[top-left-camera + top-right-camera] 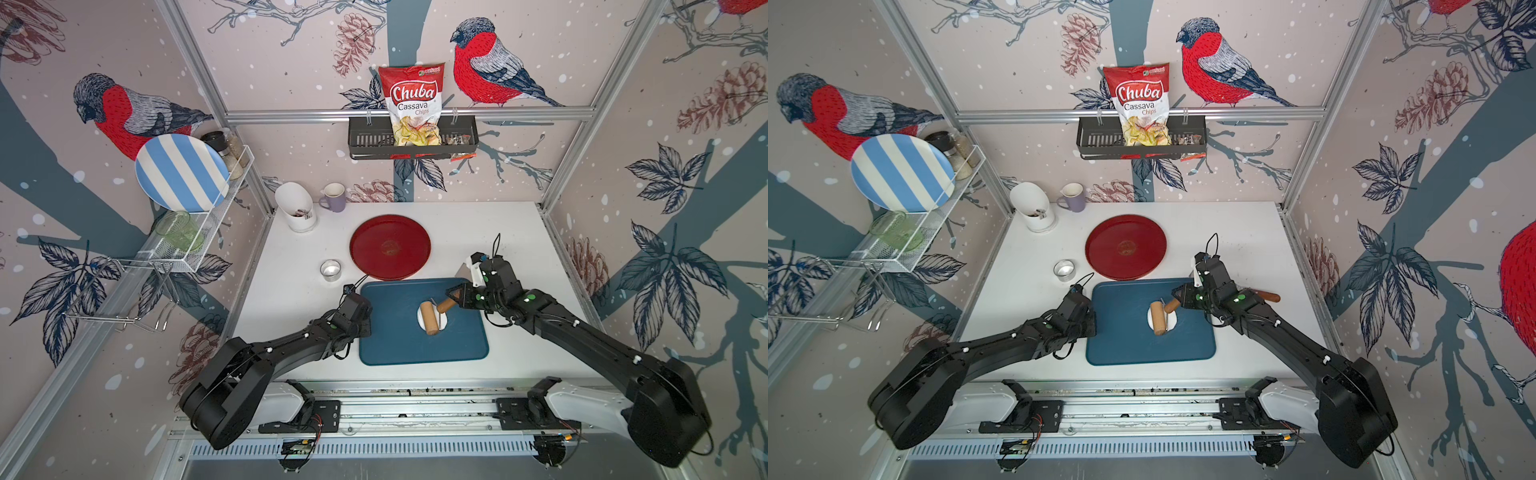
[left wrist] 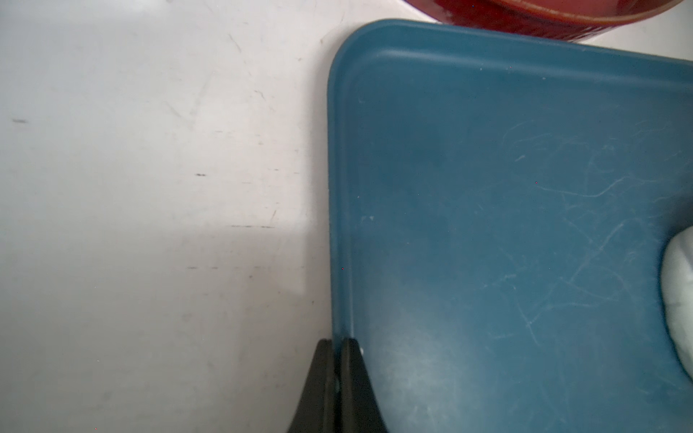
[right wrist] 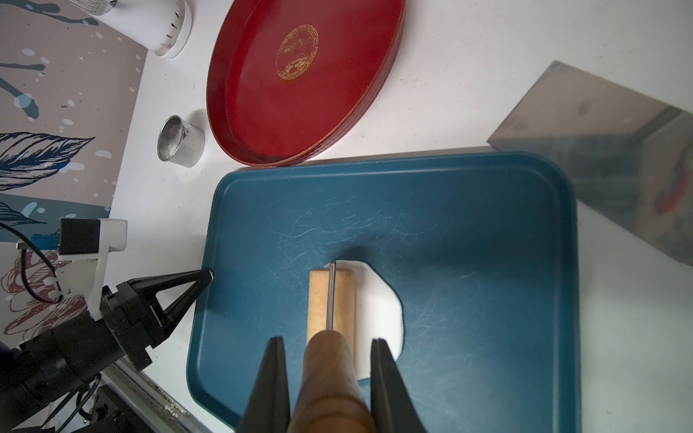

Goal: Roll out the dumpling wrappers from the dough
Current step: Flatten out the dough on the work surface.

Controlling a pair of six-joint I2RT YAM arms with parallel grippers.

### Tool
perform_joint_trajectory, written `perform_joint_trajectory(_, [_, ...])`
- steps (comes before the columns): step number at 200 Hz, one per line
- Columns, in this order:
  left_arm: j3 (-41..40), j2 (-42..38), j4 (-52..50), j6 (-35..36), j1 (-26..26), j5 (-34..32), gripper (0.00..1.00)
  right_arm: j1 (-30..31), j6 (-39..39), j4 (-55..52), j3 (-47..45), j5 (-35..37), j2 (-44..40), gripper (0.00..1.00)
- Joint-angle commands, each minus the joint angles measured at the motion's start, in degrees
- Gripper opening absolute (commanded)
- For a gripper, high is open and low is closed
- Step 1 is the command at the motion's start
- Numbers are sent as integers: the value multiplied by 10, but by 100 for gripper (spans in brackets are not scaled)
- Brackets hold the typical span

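At the far left of the work area, a metal ring cutter [image 1: 331, 269] stands on the white table [image 1: 299, 299], apart from the blue tray [image 1: 390, 345] and just beside the red plate [image 1: 390, 246], whose near edge reaches the tray's far rim. The left gripper [image 2: 335, 346] is at the tray's left rim; in the left wrist view its jaws are closed tight, one fingertip outside the rim and one inside, pinching it. Right of the tray's centre lies the dough [image 3: 382, 311], a flattened white sheet with an uneven outline, flat on the tray floor. The roller [image 1: 430, 318] rests with its wooden drum on the dough and covers the sheet's middle, so that white shows on both sides of the drum. A metal fork joins the drum to a wooden handle that slopes up toward the right. The right gripper [image 3: 328, 340] grips this handle, with one narrowly spread jaw on either side of it. Right of the tray, a metal scraper [image 3: 600, 168] lies on the table, partly beneath the right arm.
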Motion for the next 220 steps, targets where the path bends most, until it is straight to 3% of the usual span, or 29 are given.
perform_joint_trajectory(1, [-3,2,-39,5,-2,19,0,11,0,-60,2,2,12,0])
perform_joint_trajectory(86, [-3,3,-39,5,-2,19,0,111,47,-119,39,103,49,0])
perform_joint_trajectory(163, [-3,2,-40,4,-2,18,0,150,50,-141,70,138,65,0])
perform_joint_trajectory(194, [-3,3,-41,4,-2,17,0,117,57,-132,85,132,28,0])
perform_joint_trajectory(220, [-1,4,-42,2,-2,15,0,54,59,-75,86,71,-29,0])
